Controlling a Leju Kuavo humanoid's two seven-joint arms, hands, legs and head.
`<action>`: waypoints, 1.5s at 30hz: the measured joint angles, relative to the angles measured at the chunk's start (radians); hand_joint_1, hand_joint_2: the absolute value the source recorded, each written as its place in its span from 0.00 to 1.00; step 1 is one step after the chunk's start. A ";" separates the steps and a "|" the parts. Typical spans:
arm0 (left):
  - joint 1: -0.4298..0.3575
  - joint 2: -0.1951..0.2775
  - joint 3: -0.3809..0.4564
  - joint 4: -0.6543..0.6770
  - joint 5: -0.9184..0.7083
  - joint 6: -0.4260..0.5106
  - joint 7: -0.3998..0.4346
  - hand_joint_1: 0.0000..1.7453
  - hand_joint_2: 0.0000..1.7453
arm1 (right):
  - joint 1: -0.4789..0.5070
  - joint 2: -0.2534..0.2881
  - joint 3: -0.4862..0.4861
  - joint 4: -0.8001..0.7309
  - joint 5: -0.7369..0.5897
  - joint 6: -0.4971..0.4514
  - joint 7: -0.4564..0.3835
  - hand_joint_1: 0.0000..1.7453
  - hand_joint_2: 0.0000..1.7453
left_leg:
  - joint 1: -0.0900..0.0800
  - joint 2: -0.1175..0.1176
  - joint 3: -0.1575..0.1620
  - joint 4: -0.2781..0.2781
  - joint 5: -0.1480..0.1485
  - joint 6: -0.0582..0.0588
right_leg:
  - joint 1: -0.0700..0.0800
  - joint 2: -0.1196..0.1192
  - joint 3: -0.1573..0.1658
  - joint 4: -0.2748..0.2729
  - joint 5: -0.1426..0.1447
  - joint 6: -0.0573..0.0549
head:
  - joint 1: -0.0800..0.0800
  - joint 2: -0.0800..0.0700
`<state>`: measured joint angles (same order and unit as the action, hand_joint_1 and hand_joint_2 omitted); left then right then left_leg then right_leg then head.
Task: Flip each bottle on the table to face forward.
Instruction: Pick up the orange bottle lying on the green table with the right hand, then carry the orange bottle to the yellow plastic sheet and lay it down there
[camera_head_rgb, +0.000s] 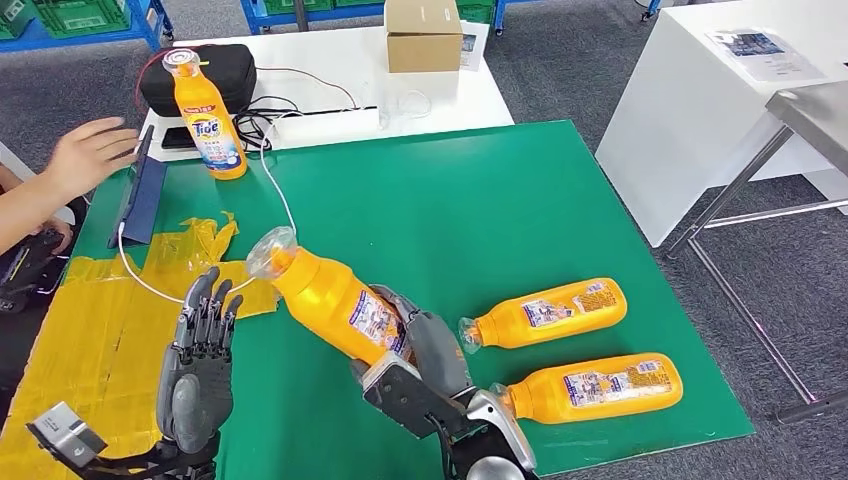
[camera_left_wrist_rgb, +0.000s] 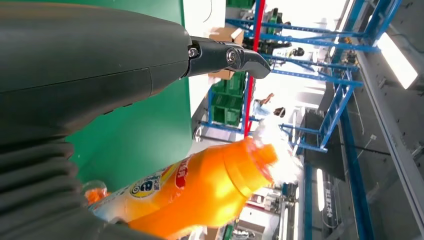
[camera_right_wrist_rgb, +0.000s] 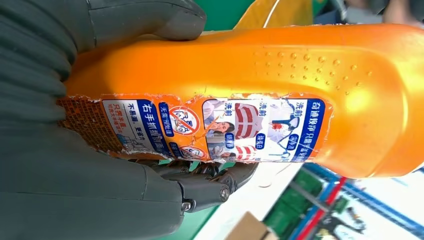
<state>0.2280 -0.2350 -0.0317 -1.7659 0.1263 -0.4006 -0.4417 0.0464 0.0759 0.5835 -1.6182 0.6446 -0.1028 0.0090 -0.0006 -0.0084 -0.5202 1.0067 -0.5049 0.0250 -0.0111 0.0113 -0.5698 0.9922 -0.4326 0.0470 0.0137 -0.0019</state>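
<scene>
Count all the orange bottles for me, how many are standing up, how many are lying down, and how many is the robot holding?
Standing upright: 1, the Tide bottle by the black case.
Lying on the green mat: 2, the nearer bottle and the farther bottle.
Held up by the right hand: 1, the tilted bottle.
Total: 4 orange bottles.

Your robot's left hand (camera_head_rgb: 197, 375) has dark grey segmented fingers (camera_head_rgb: 205, 320), a smooth lighter grey palm plate and a silver bracket at the wrist. Its right hand (camera_head_rgb: 425, 365) wears matching grey shells over a silver forearm. Up close you see a ribbed grey cover (camera_right_wrist_rgb: 30, 55), a thick thumb (camera_right_wrist_rgb: 145, 17) and small screws at the knuckles.
</scene>
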 joint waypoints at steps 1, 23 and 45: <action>0.000 0.000 -0.001 0.000 0.004 -0.003 0.004 0.00 1.00 | 0.001 -0.003 0.011 -0.008 0.008 0.003 -0.001 1.00 1.00 | 0.000 0.000 0.000 0.000 0.000 0.000 | 0.000 0.000 0.000 0.000 0.000 0.000 | 0.000 0.000; -0.010 0.010 -0.072 0.030 0.014 -0.027 0.021 1.00 1.00 | -0.105 -0.034 0.216 0.112 0.108 0.146 -0.003 1.00 1.00 | 0.000 0.000 0.000 0.000 0.000 0.000 | 0.000 0.000 0.000 0.000 0.000 0.000 | 0.000 0.000; -0.007 0.062 -0.159 0.071 -0.301 0.147 -0.181 1.00 1.00 | -0.158 -0.030 0.263 0.192 0.206 0.130 0.007 0.31 1.00 | 0.000 0.000 0.000 0.000 0.000 0.000 | 0.000 0.000 0.000 0.000 0.000 0.000 | 0.000 0.000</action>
<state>0.2208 -0.1731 -0.1907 -1.6946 -0.1751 -0.2536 -0.6222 -0.1120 0.0457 0.8464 -1.4266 0.8509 0.0270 0.0159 -0.0006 -0.0086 -0.5206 1.0068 -0.5045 0.0250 -0.0111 0.0113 -0.5701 0.9922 -0.4325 0.0470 0.0135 -0.0019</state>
